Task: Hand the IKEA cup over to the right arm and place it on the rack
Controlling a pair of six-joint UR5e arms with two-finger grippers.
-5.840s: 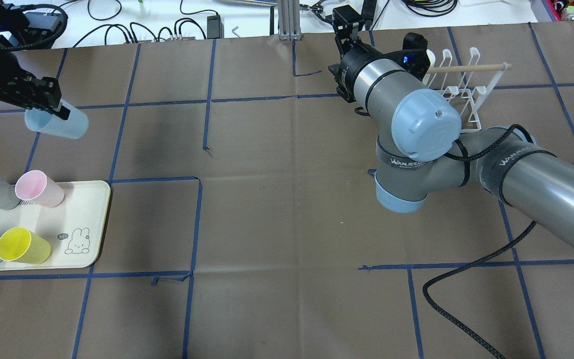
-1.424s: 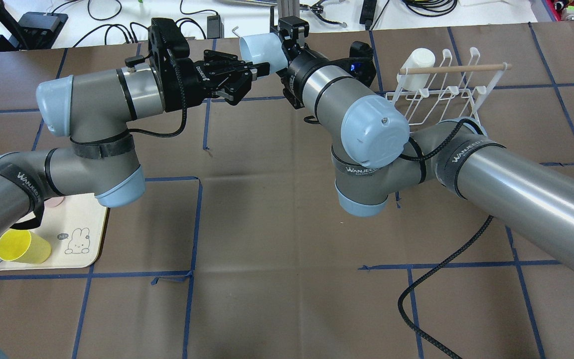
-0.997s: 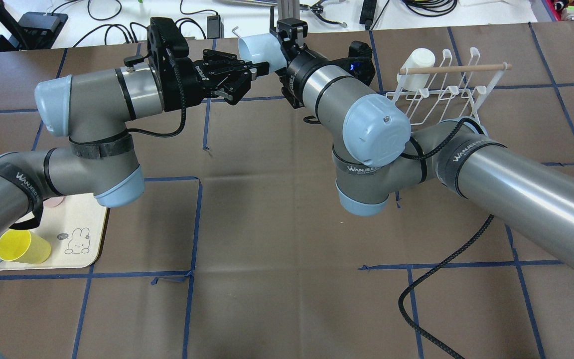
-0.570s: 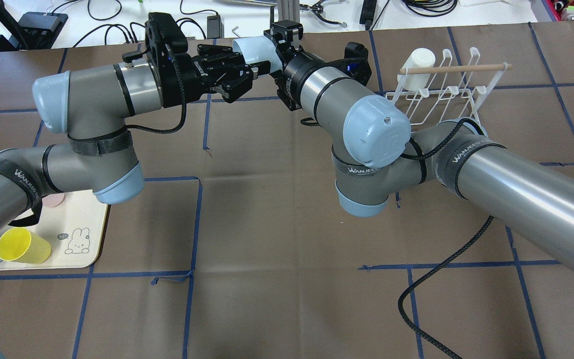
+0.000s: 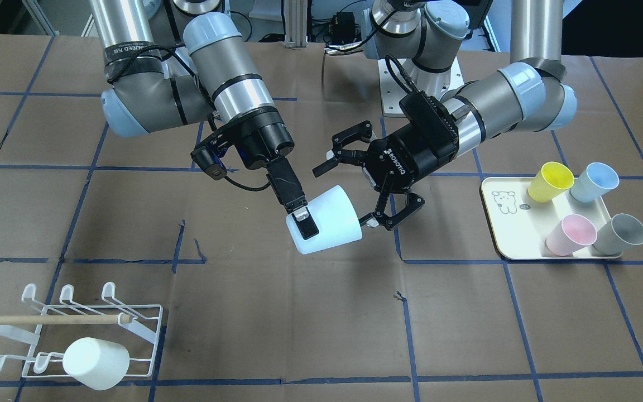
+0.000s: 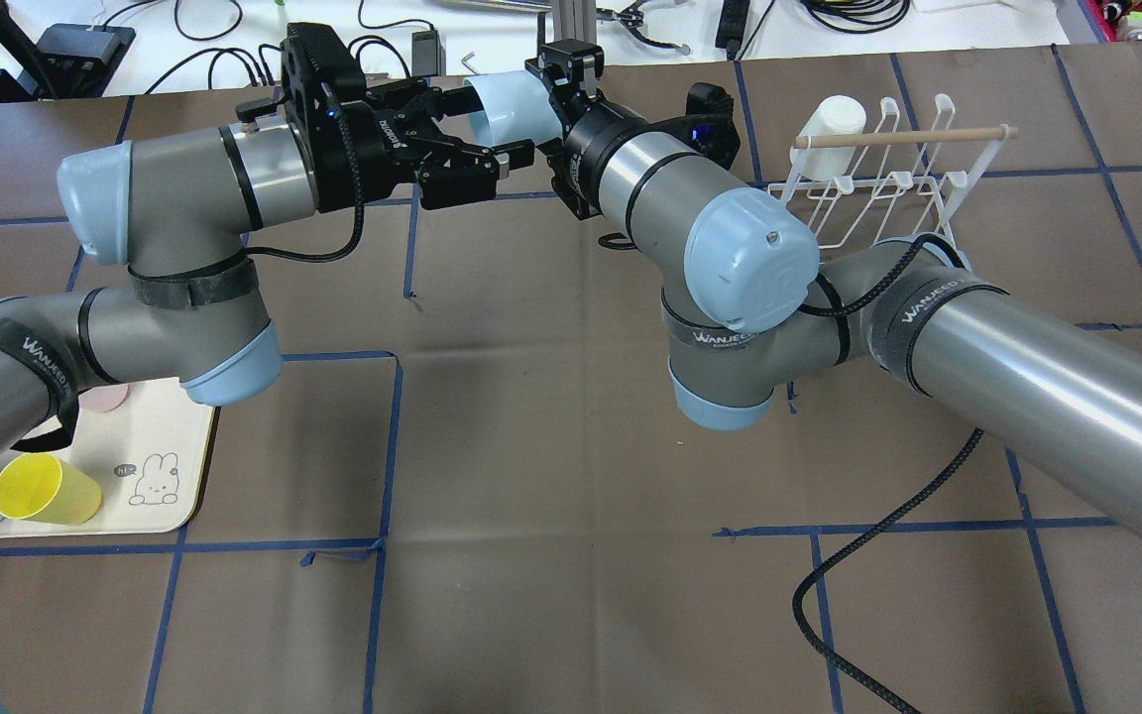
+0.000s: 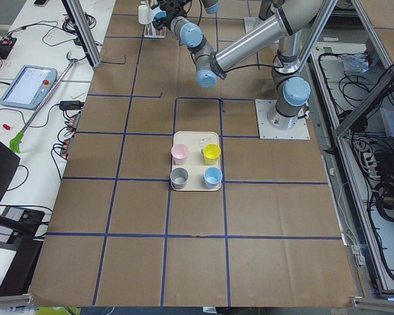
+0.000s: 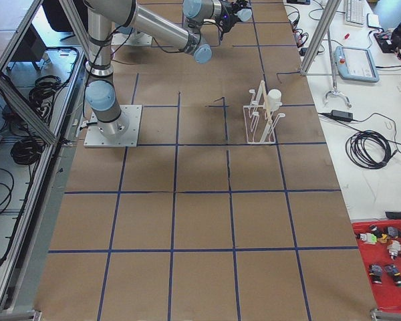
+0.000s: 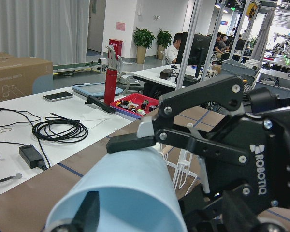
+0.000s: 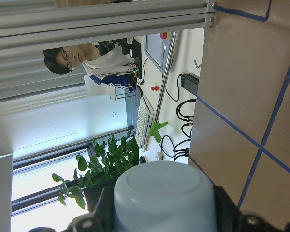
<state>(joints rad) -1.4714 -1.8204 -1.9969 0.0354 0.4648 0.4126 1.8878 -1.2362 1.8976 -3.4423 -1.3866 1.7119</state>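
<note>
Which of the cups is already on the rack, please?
The white cup, alone on the rack; four stand on the tray, and a pale blue cup is held mid-air.

ROBOTIQ marks the left pincer (image 5: 342,196); WANJEED runs along the arm straps (image 6: 730,337) (white letters).

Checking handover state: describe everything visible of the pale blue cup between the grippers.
The pale blue cup is plain, smooth, plastic-looking and tapered, held on its side above the table. The right gripper grips its sides near the closed base. Its wider rim end points at the left gripper, which is open, fingers spread either side.
</note>
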